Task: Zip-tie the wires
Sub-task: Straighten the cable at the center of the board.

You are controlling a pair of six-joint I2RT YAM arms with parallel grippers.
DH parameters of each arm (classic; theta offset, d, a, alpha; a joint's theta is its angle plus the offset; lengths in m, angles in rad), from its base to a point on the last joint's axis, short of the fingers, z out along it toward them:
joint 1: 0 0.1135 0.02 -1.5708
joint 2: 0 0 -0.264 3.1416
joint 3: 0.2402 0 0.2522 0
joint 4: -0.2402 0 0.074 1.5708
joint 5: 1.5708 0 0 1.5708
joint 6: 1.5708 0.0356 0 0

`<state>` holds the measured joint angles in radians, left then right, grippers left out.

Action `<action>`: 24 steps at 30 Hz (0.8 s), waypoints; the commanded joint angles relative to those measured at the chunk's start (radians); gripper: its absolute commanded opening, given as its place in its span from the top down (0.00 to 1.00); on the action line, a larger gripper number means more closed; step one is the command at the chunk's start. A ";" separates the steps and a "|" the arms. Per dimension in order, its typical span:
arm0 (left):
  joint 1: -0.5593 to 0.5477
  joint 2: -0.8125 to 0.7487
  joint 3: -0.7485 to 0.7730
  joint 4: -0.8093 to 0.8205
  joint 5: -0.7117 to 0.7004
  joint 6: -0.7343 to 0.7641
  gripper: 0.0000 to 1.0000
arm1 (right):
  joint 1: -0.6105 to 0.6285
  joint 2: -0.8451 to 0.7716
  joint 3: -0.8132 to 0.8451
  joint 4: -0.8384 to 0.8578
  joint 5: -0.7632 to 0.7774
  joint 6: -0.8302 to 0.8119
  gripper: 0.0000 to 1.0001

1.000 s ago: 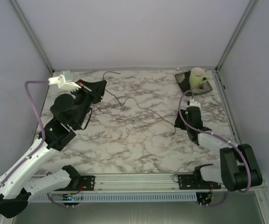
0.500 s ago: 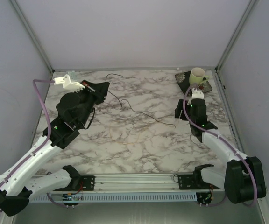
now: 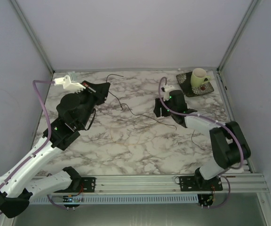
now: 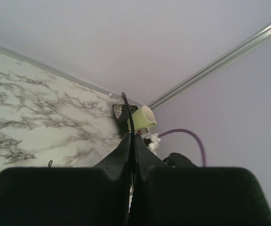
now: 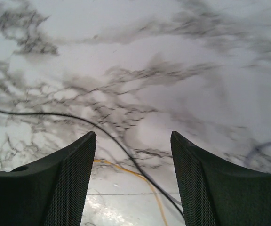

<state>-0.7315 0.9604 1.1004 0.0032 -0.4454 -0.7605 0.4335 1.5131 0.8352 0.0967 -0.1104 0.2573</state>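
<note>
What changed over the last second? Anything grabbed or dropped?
The right pincer swung left from beside the cup to mid-table, open over the wires; nothing grabbed. The left pincer stayed shut on the wires at the far left; cup unmoved.

- Counter (image 3: 140, 146): white marble, grey-black veining.
- Mug (image 3: 199, 77): pale green.
- Plate (image 3: 186, 84) beneath it: dark, pale floral print.
- Wires (image 4: 131, 122): black and orange.
- Arm cable (image 4: 185, 130): purple.
</note>
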 commanded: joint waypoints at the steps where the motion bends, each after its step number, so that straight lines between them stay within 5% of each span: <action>1: 0.006 -0.002 0.050 0.050 0.007 0.001 1.00 | 0.058 0.112 0.048 0.115 -0.111 0.013 0.35; 12: 0.007 -0.004 0.059 0.043 0.013 -0.005 1.00 | 0.125 0.252 0.074 0.081 -0.089 -0.030 0.36; 24: 0.009 -0.028 0.089 0.012 -0.006 0.002 1.00 | 0.126 0.269 0.119 -0.078 0.109 -0.099 0.79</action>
<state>-0.7288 0.9600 1.1561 0.0093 -0.4431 -0.7597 0.5526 1.7767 0.9203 0.0841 -0.0883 0.1921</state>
